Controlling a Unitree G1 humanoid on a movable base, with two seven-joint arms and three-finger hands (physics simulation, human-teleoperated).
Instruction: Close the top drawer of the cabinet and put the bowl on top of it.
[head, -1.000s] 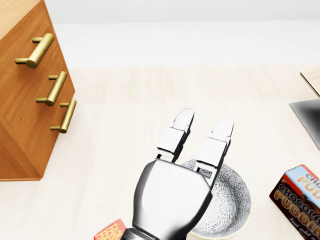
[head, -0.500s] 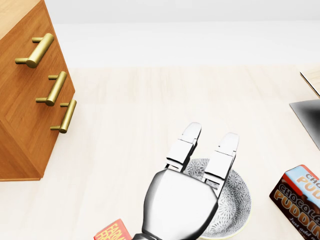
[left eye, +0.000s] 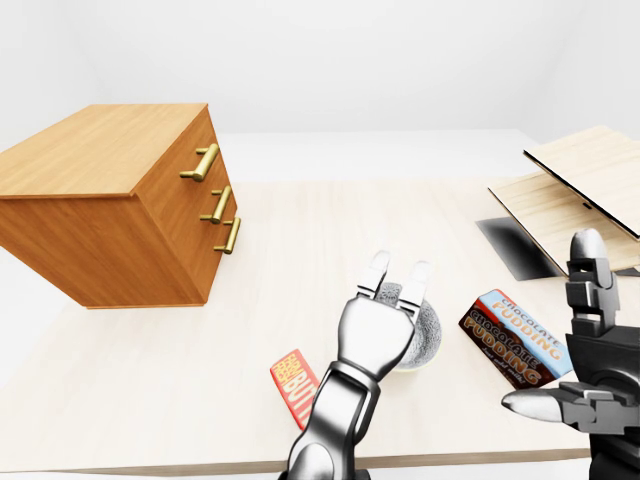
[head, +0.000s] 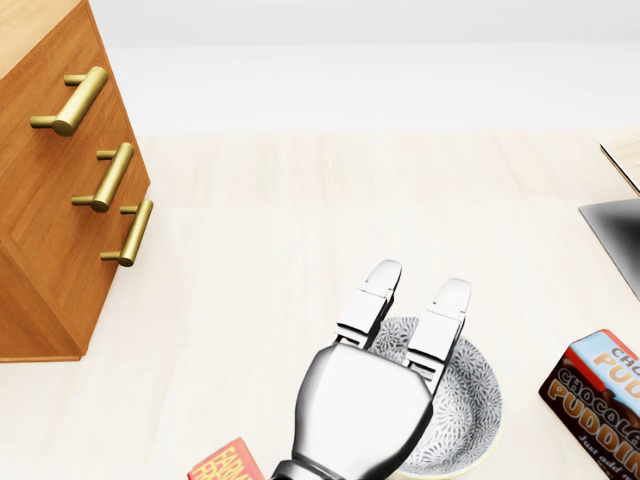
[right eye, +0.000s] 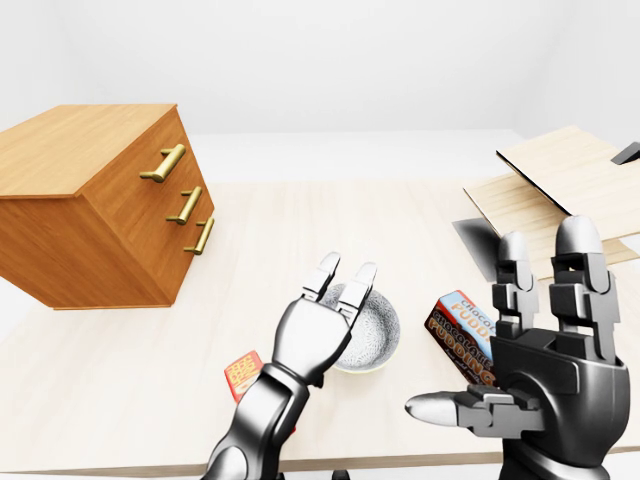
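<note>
From where I stand, the top drawer of the cabinet (left eye: 110, 200) looks flush with the two below it, so I'd judge the closing done and the bowl step in hand. The bowl (head: 468, 395) sits on the worktop (left eye: 300, 230) at about five o'clock in the head view, with the cabinet well apart at ten o'clock from it. The left hand (head: 368, 405) hovers over the bowl's near side with two fingers (head: 381, 285) stretched straight across it, unclenched and grasping nothing. Its thumb is hidden. The right hand (right eye: 545, 350) waits spread and empty at four o'clock.

Next, I reckon, the fingers must curl on the rim, then lift and carry the bowl to the cabinet top.

Counted: one cabinet, three brass handles (left eye: 203, 162), one bowl, one pudding box (left eye: 515, 335) at three o'clock of the bowl, one red packet (left eye: 293, 385) at eight, and two hands.
</note>
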